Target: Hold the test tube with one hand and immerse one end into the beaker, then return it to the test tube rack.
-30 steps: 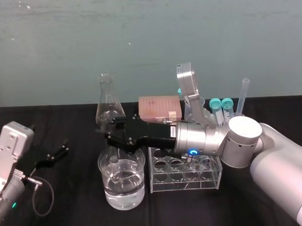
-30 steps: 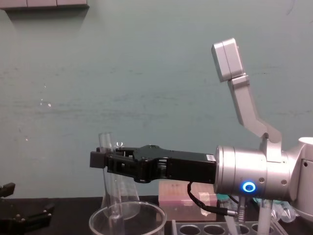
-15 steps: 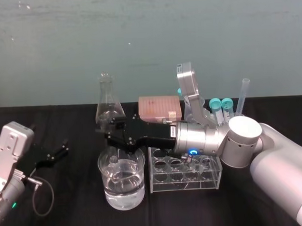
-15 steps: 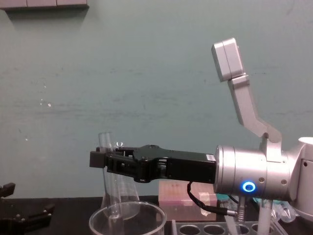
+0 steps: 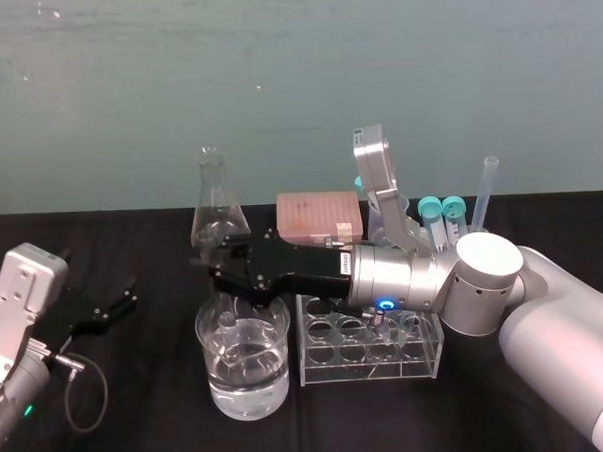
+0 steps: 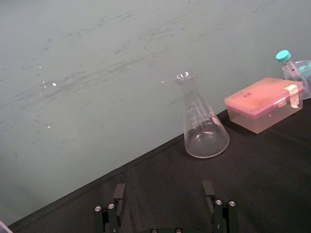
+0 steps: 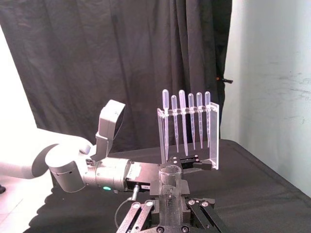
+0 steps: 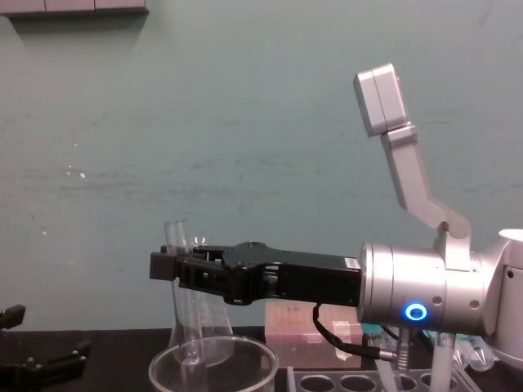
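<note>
The slim clear tube (image 7: 170,194) stands upright, clamped in the right hand (image 5: 226,267), its lower end inside the beaker (image 5: 201,335).

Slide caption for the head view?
Right tool holds the test tube, lower end in the beaker, rack alongside; left tool idle and open at left.

I've got the beaker (image 5: 244,364) front centre, test tube rack (image 5: 367,348) just right of it, flask (image 5: 217,205) behind the beaker, box (image 5: 319,217) behind the rack, right gripper (image 5: 226,272) over the beaker, test tube (image 7: 170,194) down into it, left gripper (image 5: 115,306) far left.
</note>
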